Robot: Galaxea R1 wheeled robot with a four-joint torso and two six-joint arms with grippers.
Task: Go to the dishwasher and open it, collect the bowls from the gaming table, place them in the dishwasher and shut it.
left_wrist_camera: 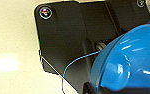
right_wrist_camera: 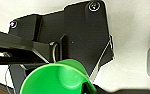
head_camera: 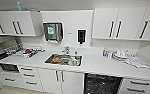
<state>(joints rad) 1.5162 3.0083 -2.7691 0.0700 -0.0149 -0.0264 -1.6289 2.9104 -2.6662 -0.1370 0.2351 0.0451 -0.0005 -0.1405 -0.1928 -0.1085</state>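
Observation:
The dishwasher point(head_camera: 102, 84) sits under the white counter at the lower right of the head view, with its dark interior showing. In the left wrist view a bright blue bowl point(left_wrist_camera: 131, 62) hangs close over the pale floor, and my left gripper point(left_wrist_camera: 94, 88) is shut on its rim. A green bowl point(right_wrist_camera: 56, 78) is held the same way in the right wrist view by my right gripper point(right_wrist_camera: 89, 88), shut on its edge. The gaming table is out of view.
A steel sink point(head_camera: 49, 59) holding dishes is set in the counter point(head_camera: 96, 65) left of the dishwasher. White drawers and cabinet doors point(head_camera: 57, 80) run below, wall cabinets point(head_camera: 121, 23) above. A dish rack point(head_camera: 28, 52) stands at the left, crockery point(head_camera: 121, 53) at the right.

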